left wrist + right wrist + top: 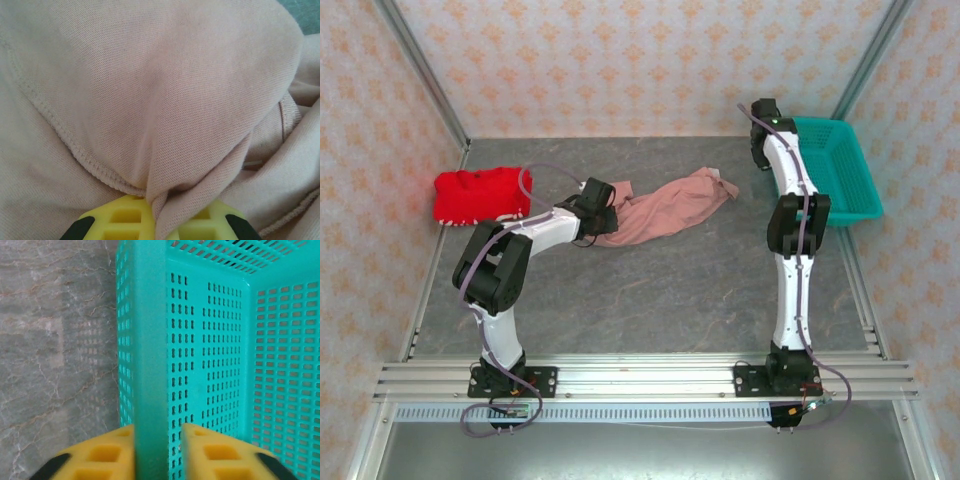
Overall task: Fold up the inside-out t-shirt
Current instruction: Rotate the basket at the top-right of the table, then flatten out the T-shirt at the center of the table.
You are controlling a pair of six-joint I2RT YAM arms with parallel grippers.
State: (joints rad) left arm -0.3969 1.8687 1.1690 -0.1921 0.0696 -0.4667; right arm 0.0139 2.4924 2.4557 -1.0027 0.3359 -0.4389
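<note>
- Salmon-pink t-shirt [670, 208] lies crumpled in a long strip on the grey tabletop [670, 300], between the red garment [475, 195] and the teal basket [840, 170] — you cannot make out its collar, sleeves or print.
- Your left hand [602, 212] is pinching a fold at the shirt's left end; the wrist view shows cloth gathered between the yellow fingers [120, 217].
- Your right hand [765, 128] straddles the basket's left wall, pads close against it — squeezing or merely flanking, you cannot tell.
- Both wrist views cut the fingers off at the bottom edge.
</note>
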